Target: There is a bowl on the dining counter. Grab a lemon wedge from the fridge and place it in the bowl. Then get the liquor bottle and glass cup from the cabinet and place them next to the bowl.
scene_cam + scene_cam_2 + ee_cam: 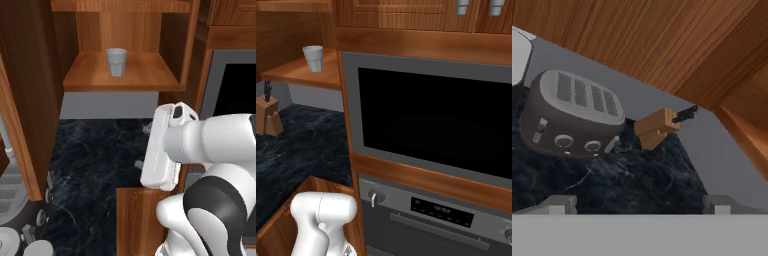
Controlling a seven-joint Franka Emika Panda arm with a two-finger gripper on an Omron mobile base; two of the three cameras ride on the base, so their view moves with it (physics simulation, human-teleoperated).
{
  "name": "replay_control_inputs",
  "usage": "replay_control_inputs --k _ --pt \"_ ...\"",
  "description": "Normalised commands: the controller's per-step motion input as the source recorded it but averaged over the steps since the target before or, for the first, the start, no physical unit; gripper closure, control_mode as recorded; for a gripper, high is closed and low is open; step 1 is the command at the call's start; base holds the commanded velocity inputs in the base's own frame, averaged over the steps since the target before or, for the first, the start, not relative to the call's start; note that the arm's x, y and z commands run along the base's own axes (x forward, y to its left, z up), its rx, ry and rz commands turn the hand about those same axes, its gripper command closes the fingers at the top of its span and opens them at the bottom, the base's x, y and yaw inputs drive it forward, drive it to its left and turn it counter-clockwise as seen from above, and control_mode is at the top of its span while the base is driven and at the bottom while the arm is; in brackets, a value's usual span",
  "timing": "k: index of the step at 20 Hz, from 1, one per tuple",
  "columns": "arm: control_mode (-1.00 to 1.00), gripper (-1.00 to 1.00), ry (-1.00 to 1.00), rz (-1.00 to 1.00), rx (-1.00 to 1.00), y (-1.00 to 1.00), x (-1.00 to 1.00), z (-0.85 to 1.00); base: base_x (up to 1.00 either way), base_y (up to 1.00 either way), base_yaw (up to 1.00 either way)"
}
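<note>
Nearest, jaws (pixel 639 205) spread wide and empty, hanging low over the dark marble surface (pixel 95 155) and aimed across it at a toaster (pixel 572 115) and a wooden knife block (pixel 657 127), not at anything the task names. Further back and well above, standing upright on the open shelf (pixel 90 75) of the cabinet (pixel 30 75): the glass cup (pixel 116 62), up and ahead of the jaws, so likely needing a lift and a turn upward, with the shelf's front lip and the cabinet's side wall the things to clear

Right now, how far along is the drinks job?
Done: cabinet open; no bottle on its shelf, where that went I can't tell. In hand: nothing, gripper open, facing the toaster and knife block. Left: glass cup sits on the shelf, needs carrying to the bowl.
</note>
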Motion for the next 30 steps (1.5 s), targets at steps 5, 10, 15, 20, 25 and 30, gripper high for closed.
replay_control_inputs --k 5,10,15,20,25,30 --pt "-1.00 -1.00 -0.31 0.13 -0.23 -0.13 0.26 0.34 0.00 0.00 0.00" --pt "-1.00 -1.00 -0.33 0.04 -0.32 -0.18 0.21 0.26 0.00 0.00 0.00" --pt "-1.00 -1.00 -0.10 -0.13 -0.23 -0.18 0.35 0.33 0.00 0.00 0.00" --pt "-1.00 -1.00 0.00 -0.14 -0.18 -0.19 0.59 0.26 0.00 0.00 0.00" --pt "-1.00 -1.00 0.00 -0.06 -0.01 -0.15 0.21 0.04 0.00 0.00 0.00" --pt "-1.00 -1.00 0.00 -0.05 0.00 -0.14 0.07 -0.01 0.00 0.00 0.00"
